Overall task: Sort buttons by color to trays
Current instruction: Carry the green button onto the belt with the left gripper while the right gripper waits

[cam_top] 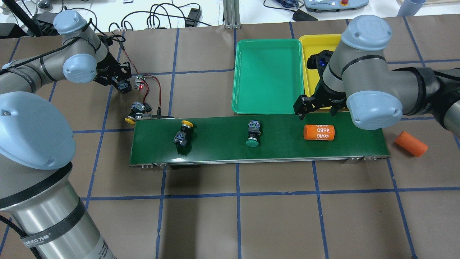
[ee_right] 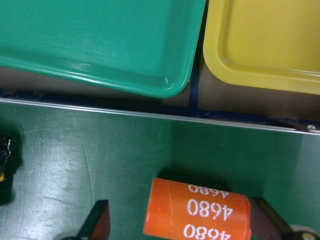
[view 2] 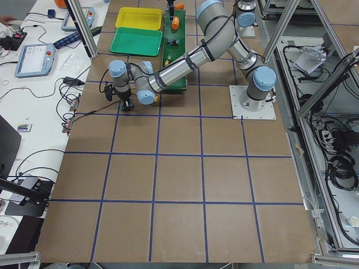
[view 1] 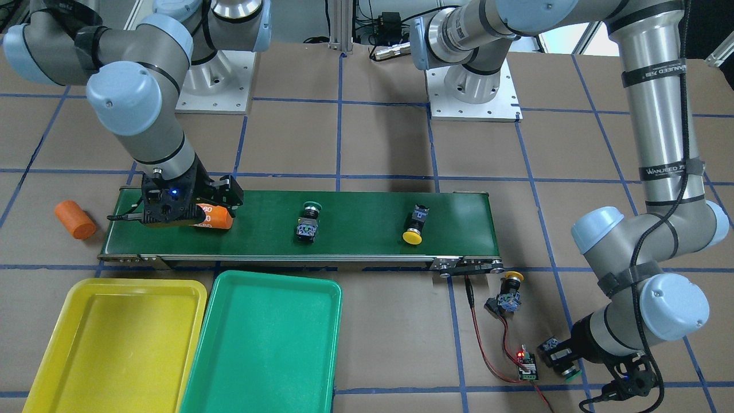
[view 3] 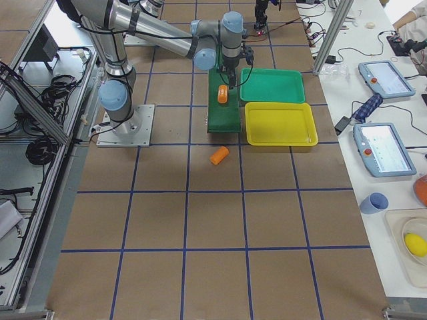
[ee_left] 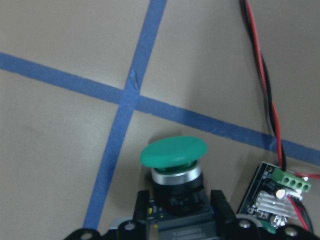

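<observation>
No button is sorted: far left, the left pincer (cam_top: 122, 85) grips a green button (ee_left: 173, 152), a yellow button (cam_top: 134, 113) lies beside the belt (cam_top: 215, 147), another yellow (cam_top: 182, 133) and another green (cam_top: 253, 135) sit on it, the right pincer (ee_right: 180, 220) gapes astride an orange cylinder (cam_top: 319, 132), and the green tray (cam_top: 267, 75) and yellow tray (cam_top: 312, 46) hold nothing.

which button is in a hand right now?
The green-capped black-and-blue push-button in the left hand, beside the small circuit board. Ungripped: another green-capped button and a yellow-capped button on the dark-green conveyor belt, a second yellow-capped button off its end.
</observation>
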